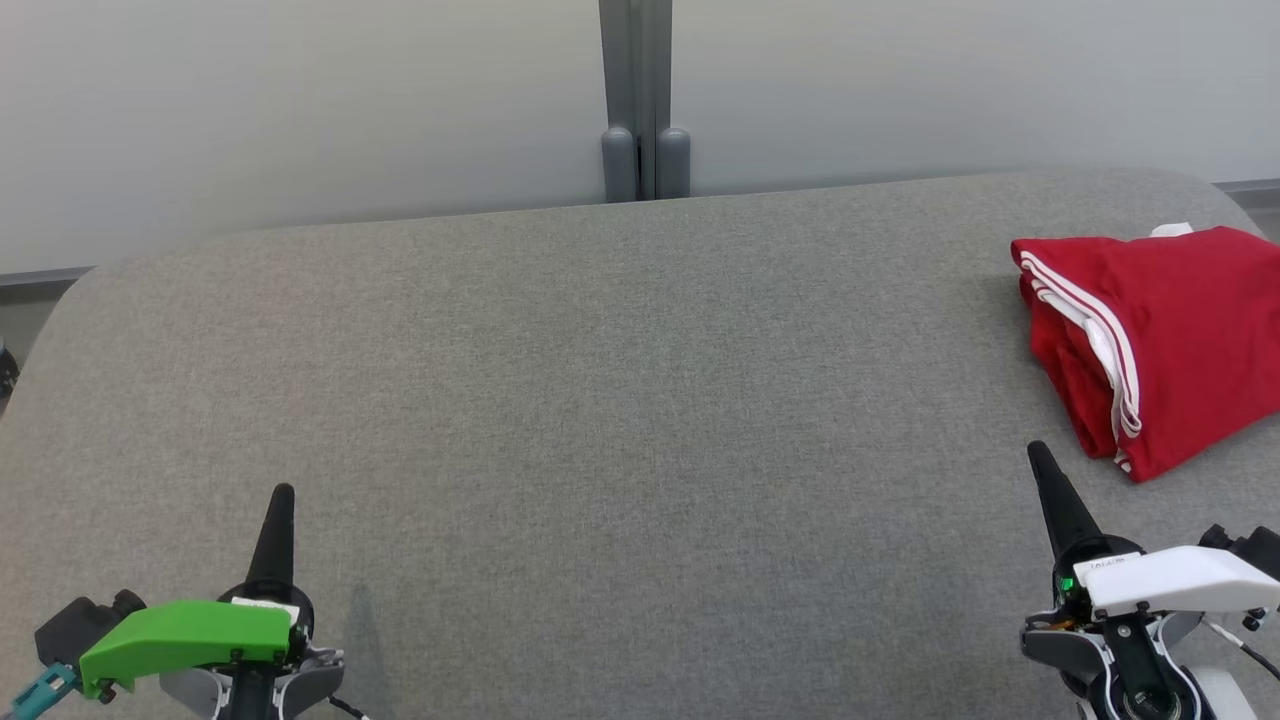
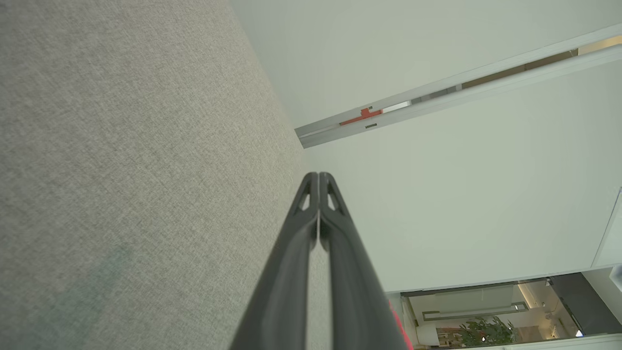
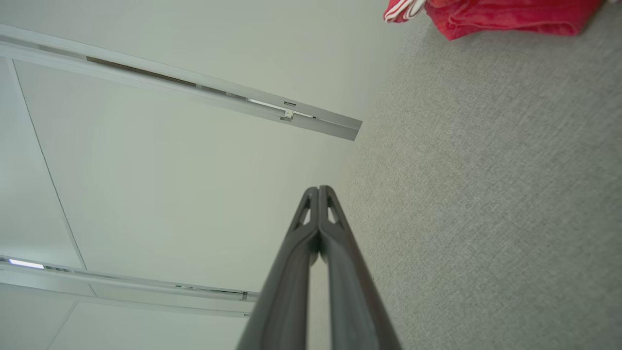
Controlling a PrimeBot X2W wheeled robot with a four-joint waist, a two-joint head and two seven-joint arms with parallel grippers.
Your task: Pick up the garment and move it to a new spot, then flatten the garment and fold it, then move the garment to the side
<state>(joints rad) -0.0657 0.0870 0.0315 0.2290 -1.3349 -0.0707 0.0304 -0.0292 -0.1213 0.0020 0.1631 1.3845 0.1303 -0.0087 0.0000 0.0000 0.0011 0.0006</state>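
Reading first: a small white label [image 1: 1105,566] sits on the right wrist, just behind the fingers, and its print is too small to make out. The garment [image 1: 1170,340] shows no readable writing either, just a scrap of white [image 1: 1172,230] peeking out at its far edge.

The garment lies folded in a soft, thick bundle by the right edge of the table [image 1: 640,400], toward the far right corner. It is red cloth with twin white stripes running along one hem. The right gripper [image 1: 1036,450] stands near it but apart, its tip short of the bundle's near corner and a little to the left. In the right wrist view its two long dark fingers are pressed together tip to tip [image 3: 319,189], with the red cloth [image 3: 505,17] off at the top.

The left gripper [image 1: 283,492] hovers near the table's front left, well apart from the garment. Its fingers are likewise closed flat against each other [image 2: 319,176].

The table is covered in grey woven fabric with rounded corners. A glossy green cover [image 1: 185,635] caps the left wrist and a white one [image 1: 1180,580] caps the right.
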